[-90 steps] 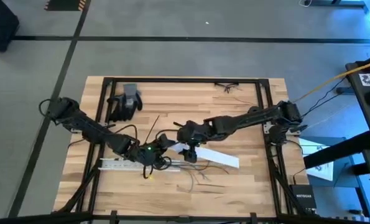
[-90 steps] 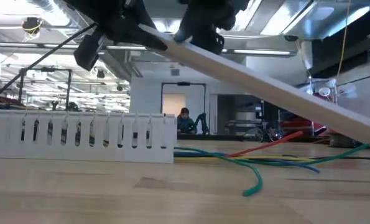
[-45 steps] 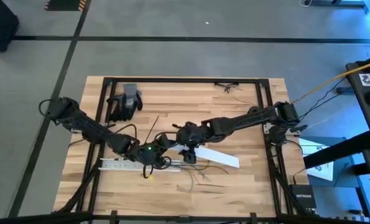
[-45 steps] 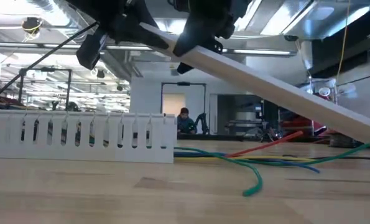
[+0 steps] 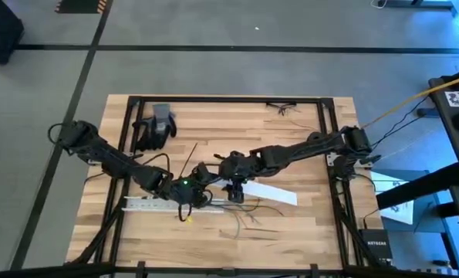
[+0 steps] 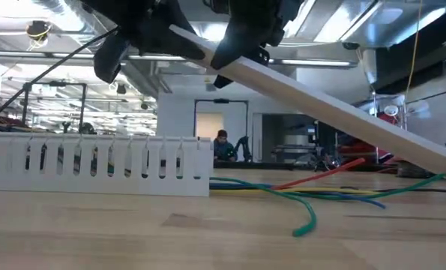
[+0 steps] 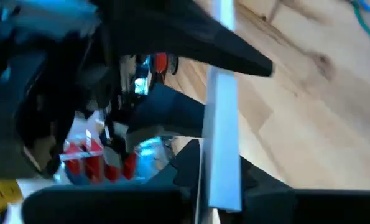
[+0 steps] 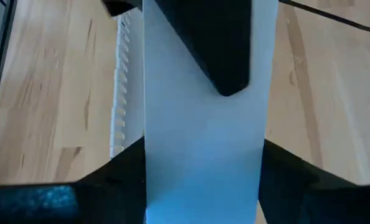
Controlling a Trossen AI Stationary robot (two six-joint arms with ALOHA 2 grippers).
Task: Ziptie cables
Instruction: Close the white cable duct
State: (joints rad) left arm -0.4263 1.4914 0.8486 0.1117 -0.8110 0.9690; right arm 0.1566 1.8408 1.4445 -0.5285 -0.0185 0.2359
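Observation:
A long flat white strip [image 5: 271, 193] slants over the table's middle, its left end raised and its right end [image 6: 441, 166] on the wood. My left gripper [image 5: 200, 179] is shut on the raised end. My right gripper [image 5: 234, 188] is shut on the strip just beside it. The cables [image 6: 305, 196], thin green, red, blue and yellow strands, lie loose on the table [image 5: 248, 220] below and in front of the strip. A white slotted channel [image 5: 156, 205] lies under my left gripper. My left gripper holds the strip's raised left end [image 6: 179, 36], coming from the table's left; its wrist view shows the strip [image 7: 222, 124] edge-on between dark fingers. That end is lifted clear. Exactly how the pads sit cannot be seen. My right gripper pinches the strip across its width, one finger [image 8: 119, 177] outside each long edge, a little down from the raised end [image 6: 261, 73]. The fingers come from above and lie across the strip. The strip [image 8: 203, 155] slopes down to the table's right, its far end resting on the wood.
Dark gloves [image 5: 156, 127] lie at the far left of the table and a small dark tangle [image 5: 283, 108] sits near the far edge. A thin dark rod [image 5: 190, 158] lies behind my left gripper. The slotted channel [image 6: 95, 165] stands at the near left.
My right gripper has come down a little and toward the table's left, closer onto the strip near my left gripper. The strip keeps its slant, with its right end still on the table.

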